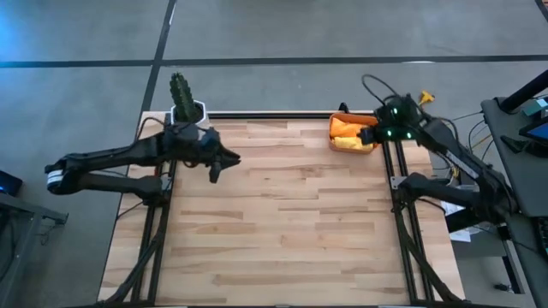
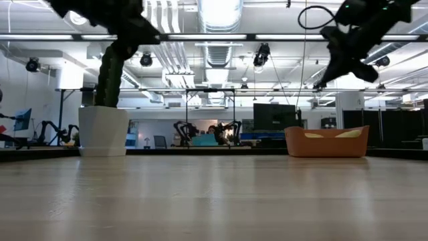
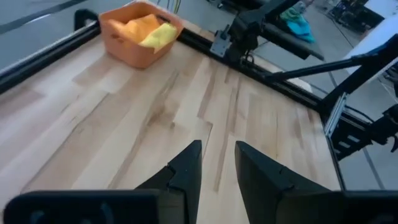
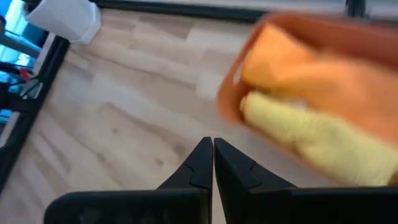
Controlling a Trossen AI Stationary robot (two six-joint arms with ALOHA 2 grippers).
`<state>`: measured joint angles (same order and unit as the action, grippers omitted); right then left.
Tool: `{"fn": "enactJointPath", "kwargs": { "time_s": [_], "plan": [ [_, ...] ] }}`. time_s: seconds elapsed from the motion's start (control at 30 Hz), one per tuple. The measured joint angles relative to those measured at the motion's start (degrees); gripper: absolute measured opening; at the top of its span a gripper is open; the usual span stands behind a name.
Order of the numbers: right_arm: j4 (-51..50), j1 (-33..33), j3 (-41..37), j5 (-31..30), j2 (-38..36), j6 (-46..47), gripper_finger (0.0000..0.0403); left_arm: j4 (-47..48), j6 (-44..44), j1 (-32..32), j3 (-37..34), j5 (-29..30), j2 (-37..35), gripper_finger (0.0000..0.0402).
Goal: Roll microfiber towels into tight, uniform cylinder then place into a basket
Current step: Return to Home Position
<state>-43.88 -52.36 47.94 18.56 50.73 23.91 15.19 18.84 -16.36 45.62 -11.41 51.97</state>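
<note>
Left fingers [image 3: 186, 169] apart, right fingers [image 4: 200, 163] together

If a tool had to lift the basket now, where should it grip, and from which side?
Likely the basket's rim on the wall facing the open tabletop, pinched from above: that thin upright wall stands clear, while the orange towel and yellow towel crowd the inside.

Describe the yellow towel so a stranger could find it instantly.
Start at the wooden table and find the salmon-red basket in the corner by the right arm. Two towels lie inside side by side; the yellow towel is the bright one, while the orange towel beside it nearly matches the basket.
</note>
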Motion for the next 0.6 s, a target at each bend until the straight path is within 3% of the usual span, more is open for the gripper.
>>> {"fn": "enactJointPath", "kwargs": {
  "time_s": [0.23,0.6],
  "plan": [
    [0.7,6.4,-12.0,-0.9,-13.6,11.3,0.0008,-0.6,6.0,-2.1,-9.0,0.0,-11.0,0.0081],
    [13.2,15.1,-27.1,-2.1,-30.0,26.1,0.0009,-1.2,14.7,-5.6,-18.6,1.8,-24.6,0.0081]
  ]
}}
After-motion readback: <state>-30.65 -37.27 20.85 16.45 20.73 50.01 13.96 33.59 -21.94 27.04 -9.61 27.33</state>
